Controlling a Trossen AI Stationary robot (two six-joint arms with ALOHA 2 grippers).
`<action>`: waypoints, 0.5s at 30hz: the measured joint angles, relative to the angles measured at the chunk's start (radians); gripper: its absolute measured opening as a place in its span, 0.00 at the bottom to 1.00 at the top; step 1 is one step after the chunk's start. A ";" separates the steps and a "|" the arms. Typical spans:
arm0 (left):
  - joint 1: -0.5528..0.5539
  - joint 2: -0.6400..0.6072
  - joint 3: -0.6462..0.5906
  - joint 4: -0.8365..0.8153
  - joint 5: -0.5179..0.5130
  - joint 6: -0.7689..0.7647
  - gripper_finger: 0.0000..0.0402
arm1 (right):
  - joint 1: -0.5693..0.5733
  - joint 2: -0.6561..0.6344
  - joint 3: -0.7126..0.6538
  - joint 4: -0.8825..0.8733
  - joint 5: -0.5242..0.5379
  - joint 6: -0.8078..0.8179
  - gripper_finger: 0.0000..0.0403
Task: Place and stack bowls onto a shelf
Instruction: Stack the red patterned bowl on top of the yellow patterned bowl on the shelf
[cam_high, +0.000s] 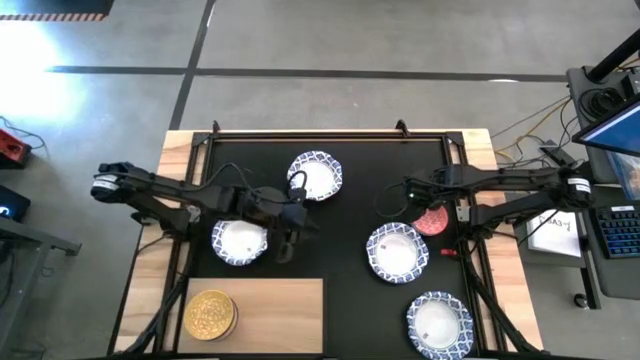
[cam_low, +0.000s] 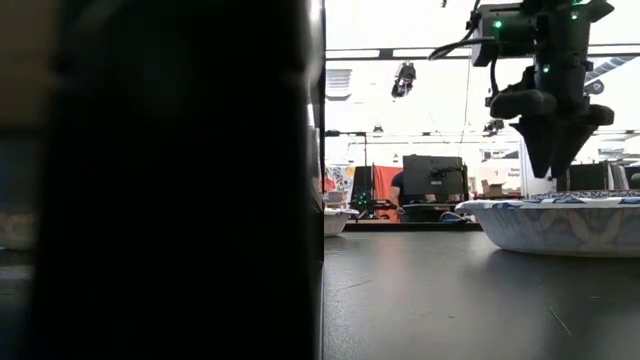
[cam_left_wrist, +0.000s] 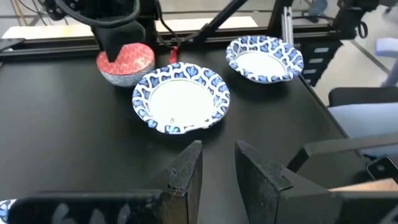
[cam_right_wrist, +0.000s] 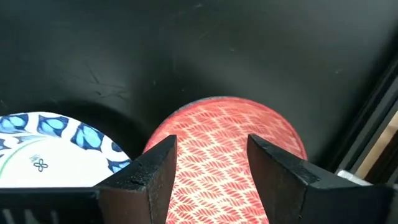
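My left gripper (cam_high: 286, 243) is open and empty over the black mat, just right of a white blue-rimmed bowl (cam_high: 239, 241); its fingers show in the left wrist view (cam_left_wrist: 217, 167). My right gripper (cam_right_wrist: 211, 163) is open, pointing down over the red-pink bowl (cam_right_wrist: 227, 146), which rests on the mat (cam_high: 431, 221). Three more white bowls rest on the mat: far centre (cam_high: 315, 175), right of centre (cam_high: 397, 251) and near right (cam_high: 438, 323). A golden yellow bowl (cam_high: 209, 315) sits on the light-wood shelf (cam_high: 280, 315). The grey-purple and light blue bowls are out of view.
The shelf lies at the mat's near left, bare to the right of the yellow bowl. A dark metal frame (cam_high: 330, 133) borders the mat. A dark shape (cam_low: 180, 180) blocks the low view's left half. A person sits at a monitor in the room beyond (cam_low: 400, 185).
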 joint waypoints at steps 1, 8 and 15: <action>0.000 0.000 -0.005 0.001 0.011 0.000 0.19 | 0.000 0.003 -0.003 0.006 -0.005 0.007 0.45; 0.001 -0.002 -0.025 0.003 0.080 0.002 0.19 | 0.002 0.007 -0.018 0.089 -0.025 0.042 0.45; -0.007 -0.002 -0.027 -0.025 0.116 0.020 0.19 | 0.009 0.007 -0.034 0.111 -0.031 0.100 0.45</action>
